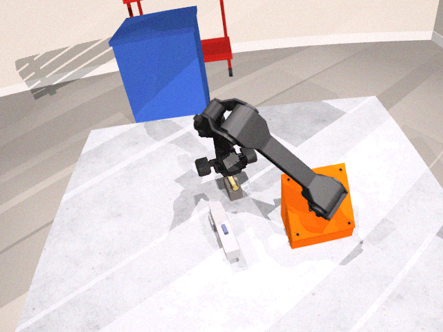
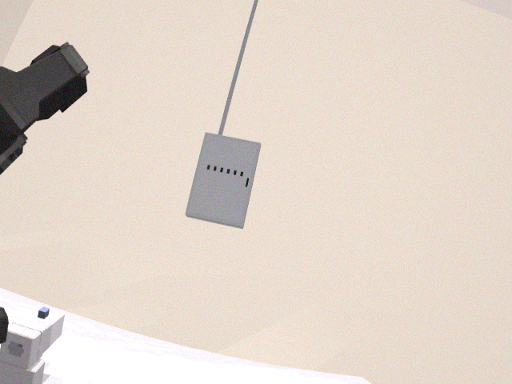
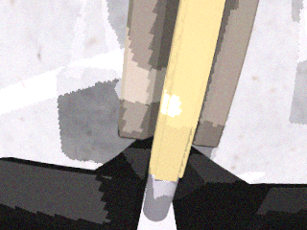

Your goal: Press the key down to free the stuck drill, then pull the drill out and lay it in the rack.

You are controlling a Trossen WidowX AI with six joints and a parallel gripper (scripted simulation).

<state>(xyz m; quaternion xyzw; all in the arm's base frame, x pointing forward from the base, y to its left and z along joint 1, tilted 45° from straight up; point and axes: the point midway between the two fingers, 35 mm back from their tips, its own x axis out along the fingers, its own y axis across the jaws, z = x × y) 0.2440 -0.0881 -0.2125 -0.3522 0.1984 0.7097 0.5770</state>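
Observation:
My gripper (image 1: 230, 176) (image 3: 159, 139) is shut on the yellow drill (image 1: 234, 184) (image 3: 188, 71), holding it by its grey tip end. The drill runs lengthwise along the groove of the tan rack (image 1: 236, 195) (image 3: 136, 77), between the rack's two walls. I cannot tell whether it rests on the rack. The white housing block (image 1: 225, 243) (image 2: 25, 337) lies in front of the rack, apart from it. The small blue key (image 1: 224, 228) (image 2: 42, 313) sits on top of the housing block.
The arm's orange base (image 1: 318, 225) stands to the right of the rack. A tall blue box (image 1: 160, 64) and a red frame (image 1: 216, 48) stand at the back. A grey panel (image 2: 223, 179) hangs on the wall in the exterior view.

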